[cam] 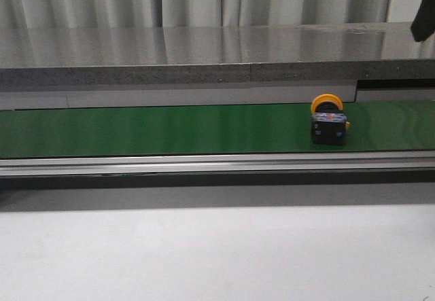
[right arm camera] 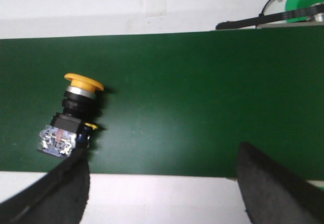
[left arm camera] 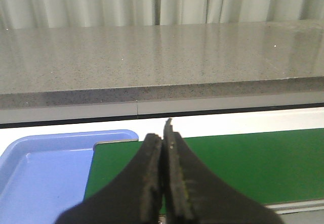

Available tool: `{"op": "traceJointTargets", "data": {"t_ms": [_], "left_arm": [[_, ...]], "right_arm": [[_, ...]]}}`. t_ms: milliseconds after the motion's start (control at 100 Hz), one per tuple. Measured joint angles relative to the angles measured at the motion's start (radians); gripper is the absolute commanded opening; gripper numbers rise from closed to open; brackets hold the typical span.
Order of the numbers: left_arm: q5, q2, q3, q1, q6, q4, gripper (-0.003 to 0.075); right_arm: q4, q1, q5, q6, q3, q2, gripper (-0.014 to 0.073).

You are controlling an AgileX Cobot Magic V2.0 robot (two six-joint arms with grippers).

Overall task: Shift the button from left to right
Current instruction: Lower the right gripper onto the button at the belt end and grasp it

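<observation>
The button (cam: 329, 119) lies on its side on the green belt (cam: 170, 130), towards the belt's right end. It has a yellow-orange cap and a black body. In the right wrist view the button (right arm camera: 73, 115) lies just beyond my right gripper's fingertip (right arm camera: 71, 176) on the left of the picture. My right gripper (right arm camera: 162, 161) is open and empty, looking down over the belt's near edge. My left gripper (left arm camera: 163, 138) is shut on nothing, above the left end of the belt (left arm camera: 243, 163). The button does not show in the left wrist view.
A blue tray (left arm camera: 45, 168) sits beside the belt's left end. A grey stone ledge (cam: 204, 53) runs behind the belt and a metal rail (cam: 204, 163) along its front. A green pulley with a black belt (right arm camera: 301, 4) shows past the belt's far side. A dark arm part (cam: 423, 19) is at the top right.
</observation>
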Motion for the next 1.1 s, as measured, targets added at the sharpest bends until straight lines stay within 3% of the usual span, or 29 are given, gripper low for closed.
{"op": "traceJointTargets", "data": {"t_ms": [380, 730, 810, 980, 1100], "left_arm": [[0.0, 0.0, 0.0, 0.0, 0.0, 0.0, -0.002], [0.0, 0.0, 0.0, 0.0, 0.0, 0.0, -0.002], [0.0, 0.0, 0.0, 0.0, 0.0, 0.0, -0.002], [0.0, 0.0, 0.0, 0.0, 0.0, 0.0, -0.002], [0.0, 0.0, 0.0, 0.0, 0.0, 0.0, -0.002]], "right_arm": [[0.012, 0.063, -0.008, -0.015, -0.135, 0.268, 0.0594], [0.014, 0.079, -0.027, -0.015, -0.163, 0.399, 0.0584], [0.014, 0.079, -0.027, -0.017, -0.163, 0.417, 0.0519], [0.014, 0.079, -0.015, -0.017, -0.163, 0.429, 0.0267], [0.014, 0.079, 0.002, -0.017, -0.166, 0.429, 0.0226]]}}
